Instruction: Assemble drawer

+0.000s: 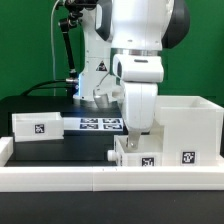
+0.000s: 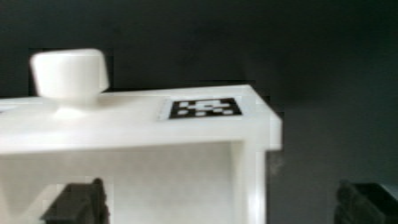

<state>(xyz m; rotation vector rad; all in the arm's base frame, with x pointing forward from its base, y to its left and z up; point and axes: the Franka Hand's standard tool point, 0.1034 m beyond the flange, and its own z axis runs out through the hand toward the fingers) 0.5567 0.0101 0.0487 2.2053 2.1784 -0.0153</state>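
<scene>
A small white drawer tray [image 1: 128, 156] stands by the front rail, pressed against the tall white open housing [image 1: 190, 125] on the exterior view's right. In the wrist view this tray [image 2: 125, 125] shows a round white knob [image 2: 71, 72] and a square tag [image 2: 205, 108]. My gripper [image 1: 134, 133] hangs just above the tray and is open. In the wrist view the gripper [image 2: 219, 205] straddles the tray's side wall, with one dark fingertip [image 2: 75, 202] over the tray's inside and the other over the black table. A second tray [image 1: 38, 125] lies at the exterior view's left.
The marker board [image 1: 100, 123] lies flat on the black table behind the trays. A low white rail [image 1: 70, 178] borders the table's front edge. The robot's base and cables stand at the back.
</scene>
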